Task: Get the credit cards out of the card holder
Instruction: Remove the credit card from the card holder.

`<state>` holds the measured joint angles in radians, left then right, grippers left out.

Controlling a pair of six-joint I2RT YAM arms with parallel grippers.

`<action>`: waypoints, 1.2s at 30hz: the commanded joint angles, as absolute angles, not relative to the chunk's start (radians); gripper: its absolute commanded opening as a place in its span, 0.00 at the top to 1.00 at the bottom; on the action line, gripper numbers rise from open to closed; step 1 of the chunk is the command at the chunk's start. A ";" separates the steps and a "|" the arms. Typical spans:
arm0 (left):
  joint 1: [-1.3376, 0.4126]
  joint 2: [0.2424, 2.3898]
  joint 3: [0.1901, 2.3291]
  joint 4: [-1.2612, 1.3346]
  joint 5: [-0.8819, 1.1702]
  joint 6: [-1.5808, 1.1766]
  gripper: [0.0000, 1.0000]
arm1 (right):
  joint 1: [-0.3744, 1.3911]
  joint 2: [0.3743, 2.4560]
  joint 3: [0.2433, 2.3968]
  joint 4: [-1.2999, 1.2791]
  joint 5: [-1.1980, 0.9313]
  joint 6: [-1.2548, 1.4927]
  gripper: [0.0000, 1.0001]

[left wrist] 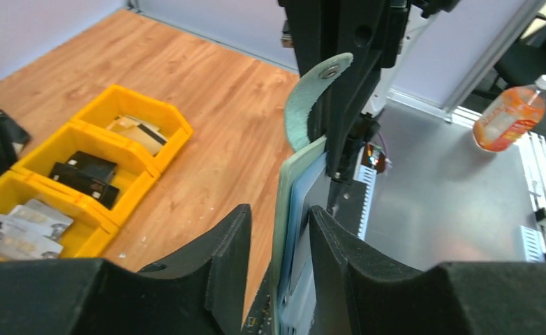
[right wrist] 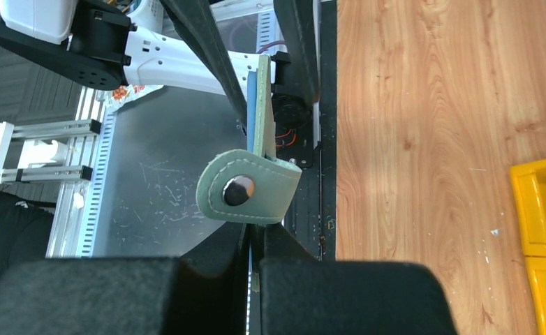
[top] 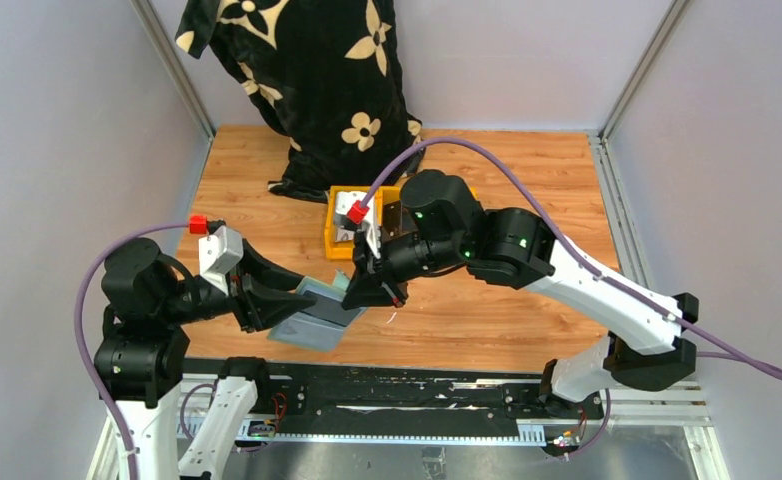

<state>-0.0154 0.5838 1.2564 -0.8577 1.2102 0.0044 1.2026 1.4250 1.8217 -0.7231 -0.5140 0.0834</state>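
2 grippers, 1 card holder (left wrist: 301, 181). The left gripper (left wrist: 281, 216) is half-spread and closing around it, over the table's (top: 467, 320) near edge. The right gripper (right wrist: 255, 241) is pinched tight on its top edge, under the snap tab (right wrist: 246, 192). Only the left wrist shows all 3 yellow bins (left wrist: 116, 94), with credit cards (left wrist: 85, 174) inside: tan, black, grey. In the top view the right arm hides most of them.

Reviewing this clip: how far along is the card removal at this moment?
Looks done: a tan card, black cards and grey cards lie in the yellow bins. In hand: the left hand is closing around the card holder, and the right hand is pinched shut on its upper edge, by the snap tab. To do: no card shows coming out; whether any remain inside cannot be told.
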 commanded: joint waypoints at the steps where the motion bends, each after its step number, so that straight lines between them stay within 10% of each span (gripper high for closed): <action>1: -0.017 0.552 1.215 -0.864 1.338 -0.045 0.60 | 1.233 1.466 1.899 -0.755 -0.573 0.045 1.00; 14: -0.017 0.516 1.127 -0.868 1.445 -0.119 1.00 | 1.236 1.547 2.016 -0.798 -0.654 0.015 1.00; 18: -0.017 0.550 1.165 -0.876 1.438 -0.110 1.00 | 1.234 1.524 1.947 -0.720 -0.648 0.048 0.77; 24: -0.017 0.571 1.239 -0.882 1.359 -0.113 1.00 | 1.185 1.257 1.485 -0.144 -0.597 0.274 0.55; 36: -0.016 0.634 1.280 -0.870 1.229 -0.248 1.00 | 1.140 1.125 0.988 0.663 -0.394 0.716 0.54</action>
<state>-0.0154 0.5930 1.2625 -0.8776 1.2648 -0.1638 1.1488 1.1126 1.0580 0.3904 -0.4870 0.5743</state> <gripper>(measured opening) 0.059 0.448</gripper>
